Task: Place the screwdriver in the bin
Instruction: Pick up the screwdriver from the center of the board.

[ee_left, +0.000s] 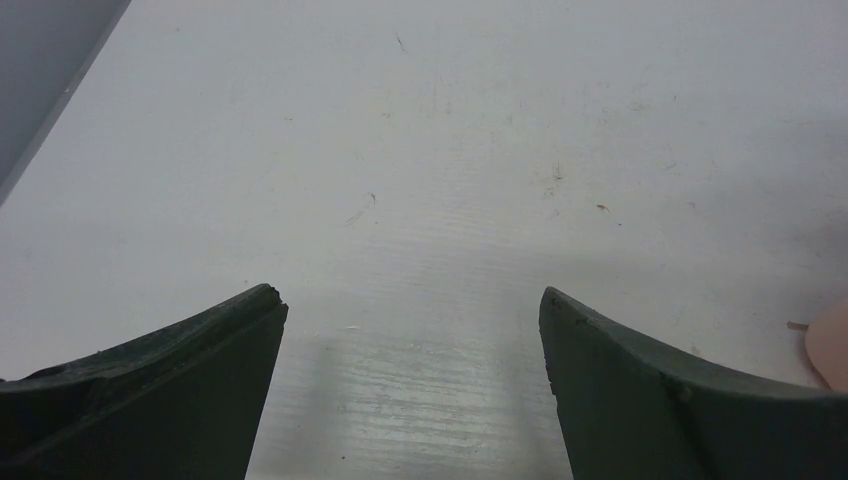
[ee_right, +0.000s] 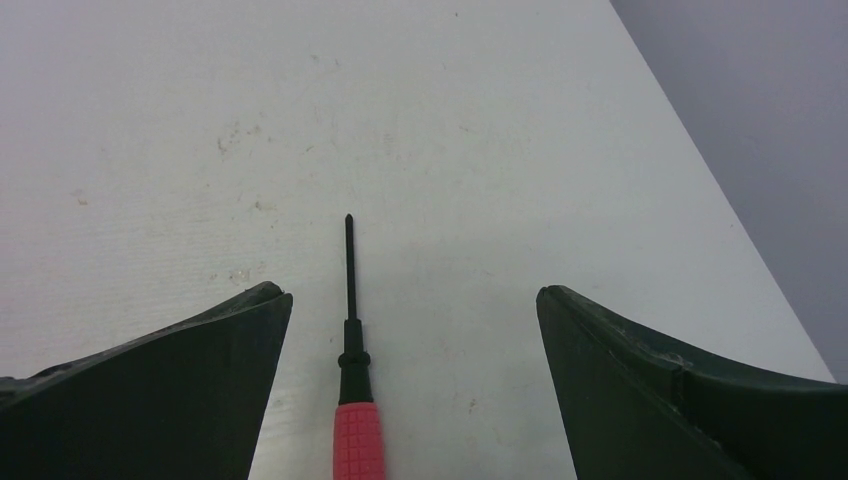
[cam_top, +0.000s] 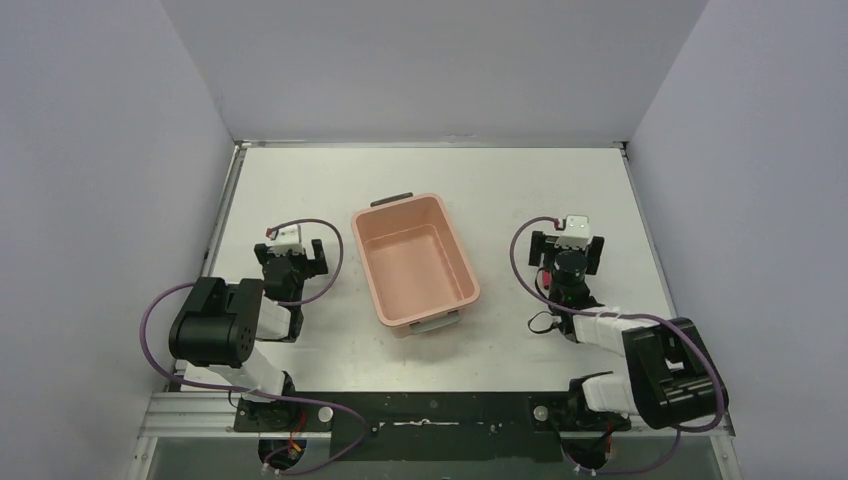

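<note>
The screwdriver [ee_right: 355, 400] lies flat on the white table, its red handle nearest my right wrist camera and its thin black shaft pointing away. My right gripper [ee_right: 410, 292] is open and low over it. The screwdriver lies between the fingers, closer to the left finger [ee_right: 200, 380], touching neither. In the top view the right gripper [cam_top: 567, 248] partly hides the screwdriver. The salmon-pink bin [cam_top: 415, 262] stands empty at the table's middle, left of that gripper. My left gripper [cam_top: 290, 250] is open and empty left of the bin; the left wrist view [ee_left: 412, 292] shows only bare table between its fingers.
Grey-white walls enclose the table on the left [cam_top: 100, 150], back and right [cam_top: 750, 150]. The table's right edge [ee_right: 700, 170] runs close beside my right gripper. A sliver of the bin [ee_left: 830, 345] shows at the right edge of the left wrist view.
</note>
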Robot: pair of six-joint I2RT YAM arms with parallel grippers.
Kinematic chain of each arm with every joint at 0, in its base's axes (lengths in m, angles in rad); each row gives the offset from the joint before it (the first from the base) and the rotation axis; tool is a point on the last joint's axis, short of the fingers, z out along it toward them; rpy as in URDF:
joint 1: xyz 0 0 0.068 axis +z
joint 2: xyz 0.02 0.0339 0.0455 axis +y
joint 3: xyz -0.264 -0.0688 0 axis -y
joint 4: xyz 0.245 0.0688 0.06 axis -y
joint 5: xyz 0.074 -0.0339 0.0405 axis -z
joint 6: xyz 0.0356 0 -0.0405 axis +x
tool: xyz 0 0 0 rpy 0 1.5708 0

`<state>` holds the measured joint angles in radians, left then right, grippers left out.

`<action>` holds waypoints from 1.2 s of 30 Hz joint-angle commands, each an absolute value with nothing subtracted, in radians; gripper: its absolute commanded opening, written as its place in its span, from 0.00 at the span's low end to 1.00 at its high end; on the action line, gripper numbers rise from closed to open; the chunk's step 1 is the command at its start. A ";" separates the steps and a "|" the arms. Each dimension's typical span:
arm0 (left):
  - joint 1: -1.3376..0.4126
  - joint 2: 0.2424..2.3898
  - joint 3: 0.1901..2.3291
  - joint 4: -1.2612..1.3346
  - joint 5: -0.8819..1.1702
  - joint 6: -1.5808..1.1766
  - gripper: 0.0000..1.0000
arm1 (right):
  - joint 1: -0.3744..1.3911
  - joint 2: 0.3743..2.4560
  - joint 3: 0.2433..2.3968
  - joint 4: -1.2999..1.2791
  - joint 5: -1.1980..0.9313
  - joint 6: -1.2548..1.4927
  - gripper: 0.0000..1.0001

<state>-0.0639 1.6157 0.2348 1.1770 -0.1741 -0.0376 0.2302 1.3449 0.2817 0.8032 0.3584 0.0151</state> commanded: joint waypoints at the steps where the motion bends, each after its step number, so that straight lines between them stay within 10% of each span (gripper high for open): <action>1: -0.066 1.611 0.255 1.208 -0.172 -0.030 0.97 | 0.229 1.220 0.372 0.664 0.337 0.038 1.00; 36: -0.066 1.611 0.255 1.209 -0.173 -0.031 0.97 | 0.210 1.270 1.420 -0.285 0.249 0.059 1.00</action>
